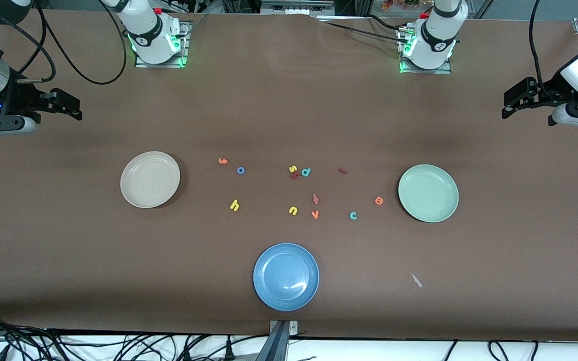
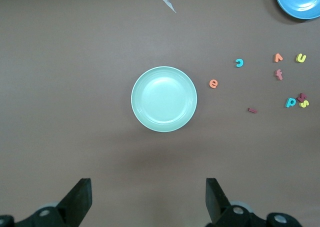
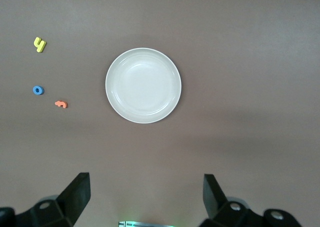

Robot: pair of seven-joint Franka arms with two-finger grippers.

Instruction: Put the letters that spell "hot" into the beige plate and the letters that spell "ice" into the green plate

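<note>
Nothing sorted yet: your beige plate (image 1: 150, 179) and green plate (image 1: 428, 193) are both empty. Yellow h (image 1: 234, 204), blue o (image 1: 241, 170), orange t (image 1: 223, 161) lie loose near the beige plate; red i (image 1: 342, 171), orange e (image 1: 379, 200), teal c (image 1: 353, 215) near the green. Left gripper (image 2: 148, 199) and right gripper (image 3: 145, 197) hang high over their plates, fingers apart, holding nothing; all six moves left

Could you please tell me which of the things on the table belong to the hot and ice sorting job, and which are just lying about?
Belong to the job:
yellow h, blue o, orange t
beige plate
dark red i, orange e, teal c
green plate

Just lying about:
blue plate
yellow u, orange v, teal d, yellow s
</note>
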